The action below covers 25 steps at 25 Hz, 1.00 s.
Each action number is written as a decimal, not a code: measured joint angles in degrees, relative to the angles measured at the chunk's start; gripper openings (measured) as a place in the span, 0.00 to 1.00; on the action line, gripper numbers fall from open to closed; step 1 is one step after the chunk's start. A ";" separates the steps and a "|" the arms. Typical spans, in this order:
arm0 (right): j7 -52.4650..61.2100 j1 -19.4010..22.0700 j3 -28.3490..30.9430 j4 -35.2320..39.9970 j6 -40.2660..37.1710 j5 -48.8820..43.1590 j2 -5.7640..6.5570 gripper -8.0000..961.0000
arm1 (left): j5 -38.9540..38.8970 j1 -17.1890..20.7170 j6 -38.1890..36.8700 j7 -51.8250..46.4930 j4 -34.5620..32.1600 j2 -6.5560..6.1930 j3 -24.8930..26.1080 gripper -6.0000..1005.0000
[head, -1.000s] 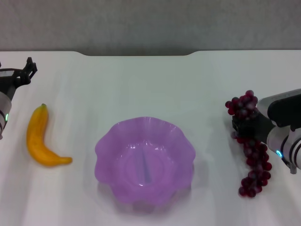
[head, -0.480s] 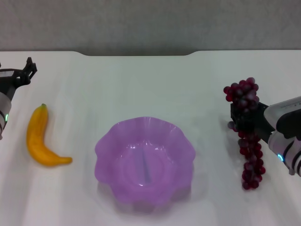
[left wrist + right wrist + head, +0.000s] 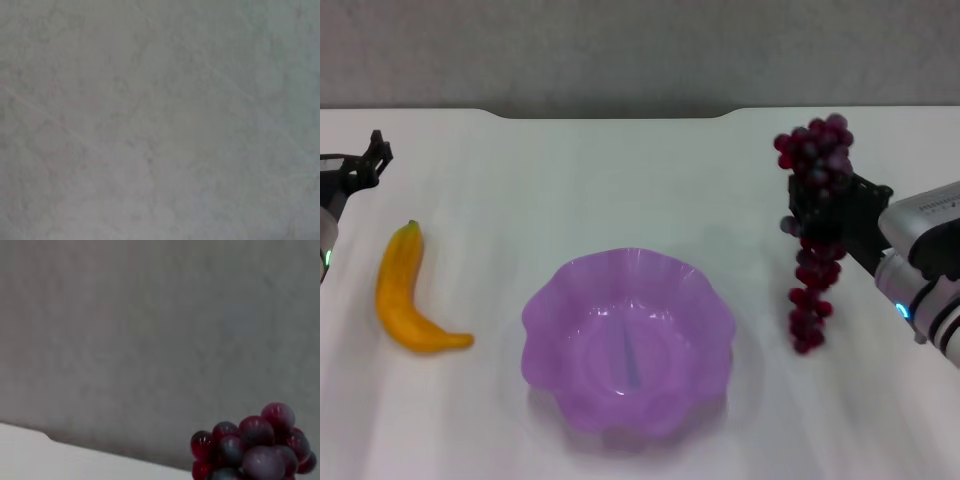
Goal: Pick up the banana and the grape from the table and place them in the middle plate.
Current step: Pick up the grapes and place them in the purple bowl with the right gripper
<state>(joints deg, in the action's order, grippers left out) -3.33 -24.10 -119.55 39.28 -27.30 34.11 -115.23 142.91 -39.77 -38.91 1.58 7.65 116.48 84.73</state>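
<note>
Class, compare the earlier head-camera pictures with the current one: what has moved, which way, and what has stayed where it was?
The right gripper, shut on the grapes, has lifted the bunch off the table and carried it up and toward the purple plate; it now hangs free. The left gripper shifted slightly toward the table's left edge. The banana and the plate stayed put.

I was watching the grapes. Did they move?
Yes. The grape, held by the right gripper, went up and closer to the middle plate.
</note>
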 joint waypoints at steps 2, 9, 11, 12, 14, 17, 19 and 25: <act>-0.90 0.46 -0.05 1.75 0.01 -0.06 0.04 0.40 | 0.00 0.21 0.01 0.00 0.00 -0.05 0.00 0.89; -4.41 3.17 0.27 11.71 3.95 -1.23 0.28 0.39 | 0.07 0.73 0.77 0.34 -0.01 -0.11 0.00 0.89; -7.51 4.99 1.54 16.94 8.13 -1.35 0.27 0.39 | 0.08 0.74 0.87 0.69 0.06 -0.12 0.00 0.89; -9.14 5.73 2.10 19.19 9.94 -1.36 0.26 0.39 | 0.08 0.74 0.87 0.69 0.06 -0.12 0.00 0.89; -11.29 6.41 2.58 22.53 12.81 -1.35 0.23 0.39 | 0.09 0.75 0.86 0.71 0.10 -0.12 0.00 0.89; -12.27 6.17 1.93 25.62 15.67 -1.35 0.23 0.39 | 0.09 0.75 0.87 0.71 0.09 -0.12 0.00 0.89; -13.25 5.79 0.43 27.04 16.18 -1.34 0.27 0.39 | 0.09 0.62 0.87 0.71 0.12 -0.12 0.00 0.89; -14.91 4.65 -5.99 30.61 16.23 -1.30 0.15 0.39 | 0.09 0.45 0.86 0.70 0.30 -0.11 0.00 0.89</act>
<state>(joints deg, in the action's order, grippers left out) -18.24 -19.45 -125.54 69.89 -11.07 32.81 -115.08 143.00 -39.32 -38.05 2.29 7.94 116.37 84.73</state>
